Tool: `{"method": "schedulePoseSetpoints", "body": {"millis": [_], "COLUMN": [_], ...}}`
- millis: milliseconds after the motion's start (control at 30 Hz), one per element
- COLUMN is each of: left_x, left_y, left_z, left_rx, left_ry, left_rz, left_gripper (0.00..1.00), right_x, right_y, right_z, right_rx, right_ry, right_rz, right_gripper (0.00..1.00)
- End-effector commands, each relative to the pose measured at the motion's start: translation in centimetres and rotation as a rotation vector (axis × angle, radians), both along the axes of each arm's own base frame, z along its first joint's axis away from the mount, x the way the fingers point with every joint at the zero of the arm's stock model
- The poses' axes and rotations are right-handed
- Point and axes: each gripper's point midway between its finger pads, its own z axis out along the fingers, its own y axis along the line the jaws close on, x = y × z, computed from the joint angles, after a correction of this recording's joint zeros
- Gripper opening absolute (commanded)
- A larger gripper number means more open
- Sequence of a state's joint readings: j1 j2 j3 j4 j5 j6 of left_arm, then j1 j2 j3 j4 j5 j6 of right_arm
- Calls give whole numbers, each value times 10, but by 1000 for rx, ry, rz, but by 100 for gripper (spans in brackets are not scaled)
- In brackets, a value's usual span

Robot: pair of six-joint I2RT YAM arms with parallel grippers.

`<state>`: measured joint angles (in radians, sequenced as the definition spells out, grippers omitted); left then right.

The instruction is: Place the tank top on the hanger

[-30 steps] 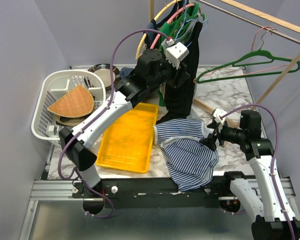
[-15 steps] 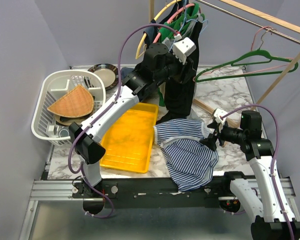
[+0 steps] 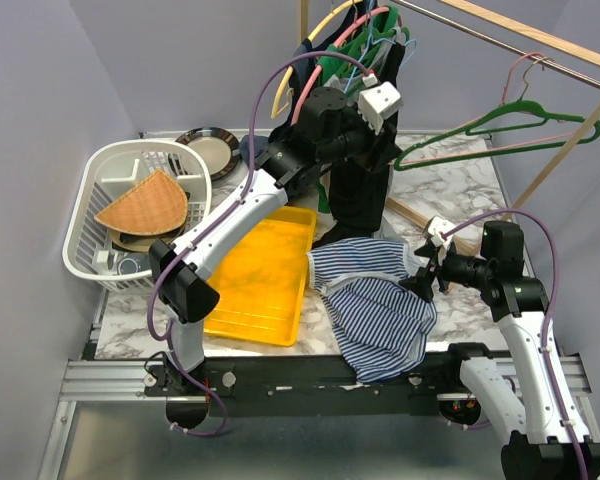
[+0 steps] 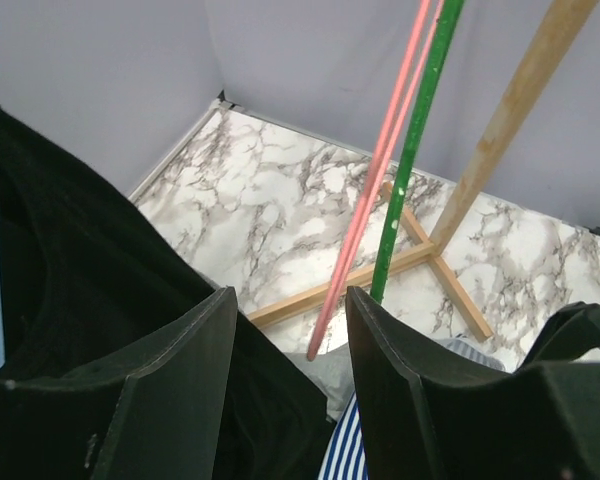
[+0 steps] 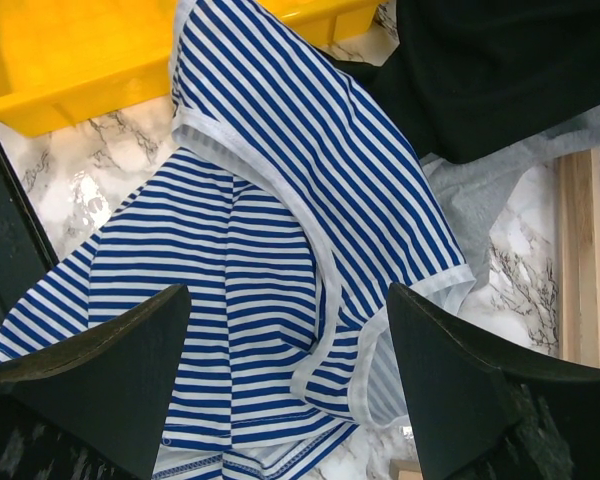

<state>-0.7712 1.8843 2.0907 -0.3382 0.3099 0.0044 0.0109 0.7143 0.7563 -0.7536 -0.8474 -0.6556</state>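
Okay, stage: judged as the reach for the hanger; tank top not on it yet.
left claw [image 4: 290, 385]: released, fingers spread, the pink hanger's tip between them, not yet gripped; raised high at 12 o'clock in the top view, just beside the black garment [image 3: 365, 200].
right claw [image 3: 418, 283]: released too, fingers wide apart, low at the tank top's 3 o'clock edge; whether it touched the cloth could not be told.
tank top [image 3: 375, 310]: lay rumpled on the table [image 3: 450, 190] at 6 o'clock, hem drooping over the near edge, just beside the yellow tray [image 3: 260, 270].
hanger [image 4: 372, 170]: hung up high toward 2 o'clock, doubled with the dark green hanger [image 4: 408, 170], the two rods just beside each other.
key relation: from the left claw the hanger's near tip lay at about 3 o'clock, close. In the wrist view its rod ran from 1 o'clock down to 7, lined up over the gap between the fingers, its end already inside.
long axis: in the top view the hanger ran roughly 9 to 3, tipped up toward 2.
nearer arm: left for the hanger, right for the tank top.
next move (judgement): left claw needed to push forward so the fingers straddled more of the pink rod alone.
risk (judgement): the green rod could get pinched along with it.
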Motion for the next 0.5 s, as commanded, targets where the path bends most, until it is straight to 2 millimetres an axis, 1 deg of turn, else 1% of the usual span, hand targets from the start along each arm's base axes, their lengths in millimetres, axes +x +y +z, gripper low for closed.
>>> {"method": "schedulePoseSetpoints", "body": {"millis": [0,233,467], "left_x": [-21,-29,-21], "left_y": [-14,-21,-37], "left_z": [5,0,-7], "left_rx": [12,20,50], "left_ry": [-41,-41,-83], "left_rz": [-110,-147,-131], "left_gripper": [61,62,59], "right_x": [-4,-5,-5], "right_y": [2,3,3], "right_z": [1,0,1], "right_rx": [12,14,16], "right_ry": [4,9,9], "right_rz": [19,23,25], "right_gripper": [88,88,88]}}
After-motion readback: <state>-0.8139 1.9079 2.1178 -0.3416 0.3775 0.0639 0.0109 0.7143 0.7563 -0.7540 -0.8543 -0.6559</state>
